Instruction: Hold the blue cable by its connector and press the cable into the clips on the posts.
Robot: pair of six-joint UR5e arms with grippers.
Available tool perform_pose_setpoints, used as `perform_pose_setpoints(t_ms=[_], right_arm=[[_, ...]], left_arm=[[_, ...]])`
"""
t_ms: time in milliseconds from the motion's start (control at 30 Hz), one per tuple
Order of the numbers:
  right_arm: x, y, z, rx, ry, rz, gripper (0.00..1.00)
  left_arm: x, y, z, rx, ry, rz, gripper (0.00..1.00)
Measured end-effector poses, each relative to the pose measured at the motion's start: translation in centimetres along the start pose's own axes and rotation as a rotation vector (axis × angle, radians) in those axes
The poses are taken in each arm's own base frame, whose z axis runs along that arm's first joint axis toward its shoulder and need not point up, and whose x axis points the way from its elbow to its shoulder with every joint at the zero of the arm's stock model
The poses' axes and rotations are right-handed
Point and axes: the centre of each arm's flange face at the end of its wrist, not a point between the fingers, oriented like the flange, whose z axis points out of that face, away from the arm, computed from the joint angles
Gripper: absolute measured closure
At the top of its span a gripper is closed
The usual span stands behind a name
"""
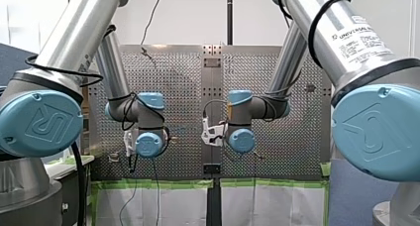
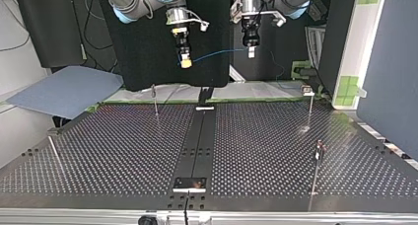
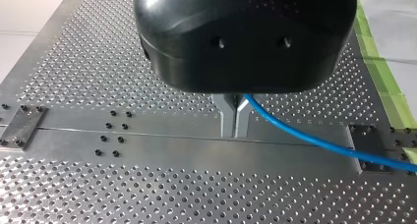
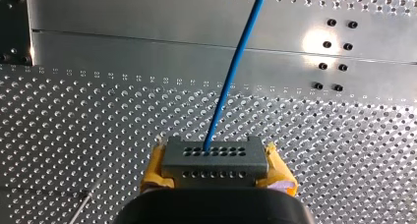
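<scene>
Carrying, not yet clipping. Clamped with the right gripper point(image 4: 215, 167) onto the grey connector point(image 4: 215, 153), yellow pads point(image 4: 157, 167) on either side. Pinched shut with the left gripper point(image 3: 235, 118) on the blue cable point(image 2: 217, 54) a little further along. In the top view, strung between both grippers at 12 o'clock, high above the table point(image 2: 123, 151) and well apart from every post: a post point(image 2: 156, 100) at 10 o'clock of the table's middle, another point(image 2: 310, 109) at 2, a third point(image 2: 316, 166) at 3. Next, probably: lower both ends together, line up over a clip, keep taut, press down.
</scene>
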Motion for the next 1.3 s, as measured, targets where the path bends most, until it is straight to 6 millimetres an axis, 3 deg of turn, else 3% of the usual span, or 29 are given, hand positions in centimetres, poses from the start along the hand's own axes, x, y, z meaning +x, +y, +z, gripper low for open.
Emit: perform_pose_setpoints(t_ms=[233, 567, 967, 1300], right_arm=[[-0.4, -0.2, -0.4, 0.008, -0.012, -0.003, 1.0], [-4.3, -1.6, -2.9, 0.049, -0.1, -0.027, 1.0], [-4.6, -1.7, -3.1, 0.05, -0.105, -0.029, 1.0], [-4.6, -1.7, -3.1, 0.05, -0.105, -0.029, 1.0]], left_arm=[[0.0, 0.0, 0.0, -0.002, 0.0, -0.001, 1.0], [0.0, 0.1, 0.0, -0.003, 0.0, -0.001, 1.0], [0.0, 0.0, -0.1, -0.002, 0.002, 0.003, 1.0], [1.7, -2.1, -1.1, 0.054, 0.07, 0.105, 1.0]])
